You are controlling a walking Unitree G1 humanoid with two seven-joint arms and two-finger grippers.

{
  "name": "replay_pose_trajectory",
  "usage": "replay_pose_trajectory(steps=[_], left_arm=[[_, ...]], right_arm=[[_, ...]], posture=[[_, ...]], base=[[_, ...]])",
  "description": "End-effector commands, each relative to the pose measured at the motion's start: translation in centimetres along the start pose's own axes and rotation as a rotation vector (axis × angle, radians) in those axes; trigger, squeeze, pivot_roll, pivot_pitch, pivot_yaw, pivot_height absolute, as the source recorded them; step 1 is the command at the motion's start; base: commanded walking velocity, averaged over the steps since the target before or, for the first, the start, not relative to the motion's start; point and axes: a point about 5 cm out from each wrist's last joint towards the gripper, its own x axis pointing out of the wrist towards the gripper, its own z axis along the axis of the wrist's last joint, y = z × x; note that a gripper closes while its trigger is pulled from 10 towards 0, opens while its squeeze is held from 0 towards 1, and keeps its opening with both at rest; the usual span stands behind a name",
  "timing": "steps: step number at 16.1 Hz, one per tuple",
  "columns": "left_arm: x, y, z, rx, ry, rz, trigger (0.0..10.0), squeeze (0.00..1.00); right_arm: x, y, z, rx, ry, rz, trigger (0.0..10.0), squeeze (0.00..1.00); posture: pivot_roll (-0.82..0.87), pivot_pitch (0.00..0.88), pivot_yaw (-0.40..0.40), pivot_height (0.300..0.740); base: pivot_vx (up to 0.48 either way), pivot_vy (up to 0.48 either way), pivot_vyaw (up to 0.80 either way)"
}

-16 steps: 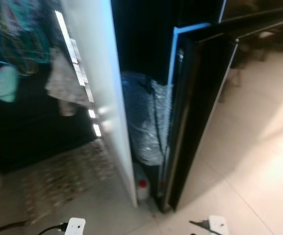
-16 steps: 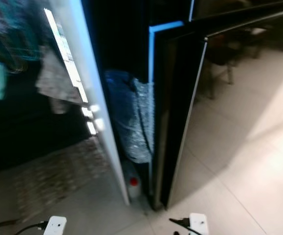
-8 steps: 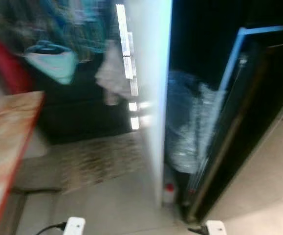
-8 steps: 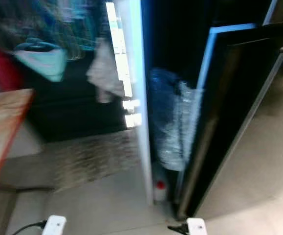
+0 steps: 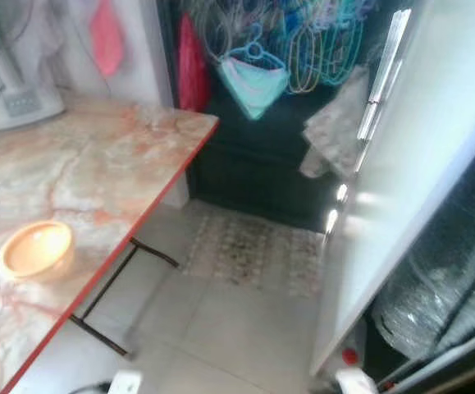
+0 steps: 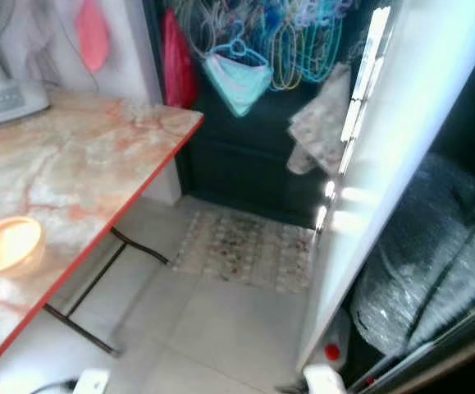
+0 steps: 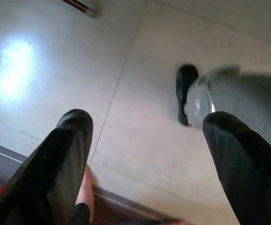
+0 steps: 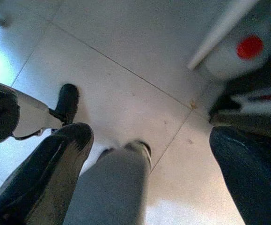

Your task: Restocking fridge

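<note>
A tall white fridge panel (image 5: 422,156) stands on the right, with a strip of lights down its edge. Behind it, in the dark gap, leans a bundle wrapped in bubble film (image 5: 442,279). A white bottle with a red cap (image 5: 349,356) stands on the floor at the bundle's foot, and this red cap (image 8: 250,47) is close by in the right wrist view. My left gripper (image 7: 147,122) hangs open over the pale floor tiles, holding nothing. My right gripper (image 8: 151,136) is open too, low beside the bottle and above my own legs.
A marble-topped table with a red edge (image 5: 151,197) fills the left, bearing an orange bowl (image 5: 37,249) and a fan base (image 5: 20,103). Coloured hangers (image 5: 303,41) and a cloth (image 5: 331,131) hang at the back. A patterned mat (image 5: 253,250) lies on the tiled floor.
The whole view has swung left. The table and bowl have come into sight, and the dark fridge door has slid out on the right.
</note>
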Motion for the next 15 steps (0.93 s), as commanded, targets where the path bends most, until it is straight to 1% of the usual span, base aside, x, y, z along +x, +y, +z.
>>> replay_pose_trajectory(steps=[1,3,6,9,12,15], left_arm=[[0.00,-0.24,-0.11,0.021,0.001,0.000,10.0,0.00],[-0.03,-0.46,-0.35,0.013,0.003,0.002,10.0,0.00],[-0.05,-0.66,-0.50,0.004,0.004,0.004,10.0,0.00],[-0.07,-0.60,-0.47,0.002,-0.008,0.030,10.0,0.00],[-0.11,-0.51,-0.49,-0.028,-0.023,0.066,10.0,0.00],[-0.15,-0.43,-0.43,-0.041,-0.042,0.084,10.0,0.00]], right_arm=[[-0.34,-0.67,-1.14,-0.001,0.035,-0.014,10.0,0.00],[-0.44,-0.82,-1.41,-0.025,0.046,-0.008,10.0,0.00],[-0.51,-0.96,-1.47,-0.054,0.050,-0.003,10.0,0.00],[-0.52,-0.94,-1.58,-0.058,0.054,0.000,10.0,0.00],[-0.53,-0.90,-1.66,-0.064,0.060,0.006,10.0,0.00],[-0.52,-0.84,-1.69,-0.069,0.061,0.010,10.0,0.00]], posture=[[-0.02,0.000,0.028,0.740],[-0.01,0.000,0.007,0.740],[0.00,0.000,-0.001,0.740],[0.00,0.000,-0.002,0.740],[0.02,0.000,0.000,0.740],[0.02,0.000,0.000,0.740]], base=[[0.000,0.000,0.80],[0.000,0.000,0.80],[0.000,0.000,0.80],[0.000,0.000,0.80],[0.000,0.000,0.80],[0.000,0.000,0.80]])
